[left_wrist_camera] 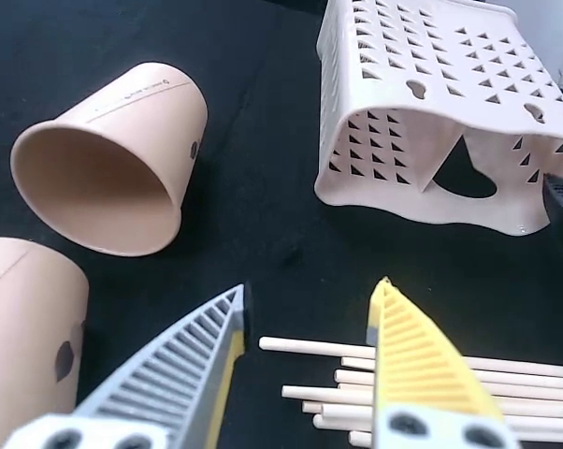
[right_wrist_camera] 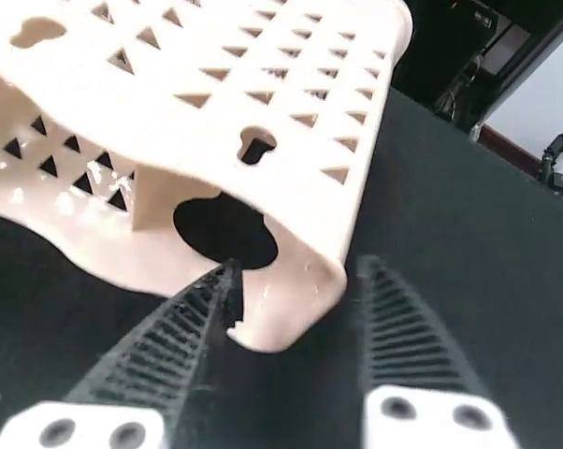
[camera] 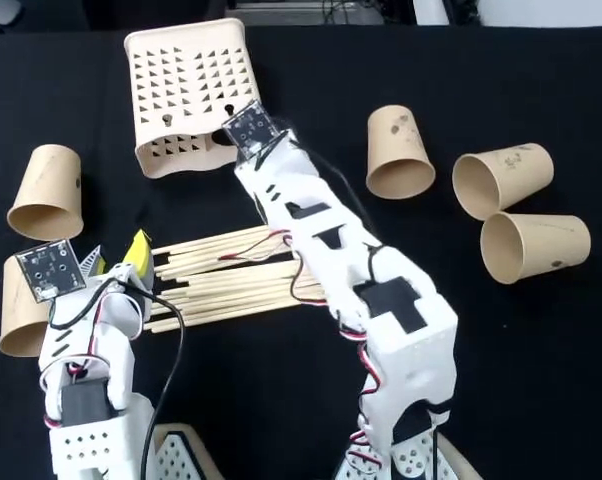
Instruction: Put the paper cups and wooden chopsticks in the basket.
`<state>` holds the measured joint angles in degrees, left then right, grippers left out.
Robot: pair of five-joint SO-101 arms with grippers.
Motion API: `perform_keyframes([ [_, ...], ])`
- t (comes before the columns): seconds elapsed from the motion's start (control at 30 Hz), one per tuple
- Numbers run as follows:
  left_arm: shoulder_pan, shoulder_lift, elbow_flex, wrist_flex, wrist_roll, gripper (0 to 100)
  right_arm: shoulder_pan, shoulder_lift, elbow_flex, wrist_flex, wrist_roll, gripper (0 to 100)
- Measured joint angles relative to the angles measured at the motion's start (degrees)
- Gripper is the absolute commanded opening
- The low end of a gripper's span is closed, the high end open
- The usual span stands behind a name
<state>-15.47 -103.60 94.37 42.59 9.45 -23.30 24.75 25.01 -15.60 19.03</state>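
The cream perforated basket (camera: 186, 95) lies tipped over at the back of the table, its rim toward the arms. My right gripper (right_wrist_camera: 300, 271) is open, with a corner of the basket (right_wrist_camera: 216, 94) rim between its black fingers. Wooden chopsticks (camera: 221, 275) lie in a loose bundle mid-table. My left gripper (left_wrist_camera: 311, 292) stands open just above their left ends (left_wrist_camera: 412, 374), holding nothing. Two paper cups (camera: 49, 190) (camera: 21, 310) lie on their sides at the left. Three more cups (camera: 399, 150) (camera: 501, 178) (camera: 534, 245) are at the right.
The table is covered in black cloth (camera: 501, 380). The right arm (camera: 321, 240) stretches across the chopsticks toward the basket. Open cloth lies at the front right and between the basket and the right-hand cups.
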Motion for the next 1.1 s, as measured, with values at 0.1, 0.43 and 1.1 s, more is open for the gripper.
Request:
perform_keyframes([
  [0.1,0.0,0.0,0.0,0.0,0.0,22,0.09,0.0,-0.44,0.0,0.0,1.7],
  [0.43,1.76,0.0,0.0,0.0,0.0,22,0.09,-2.02,2.11,-0.62,0.0,1.1],
  [1.1,0.0,0.0,0.0,-0.53,0.0,22,-1.49,-51.08,45.98,0.09,0.09,1.1],
])
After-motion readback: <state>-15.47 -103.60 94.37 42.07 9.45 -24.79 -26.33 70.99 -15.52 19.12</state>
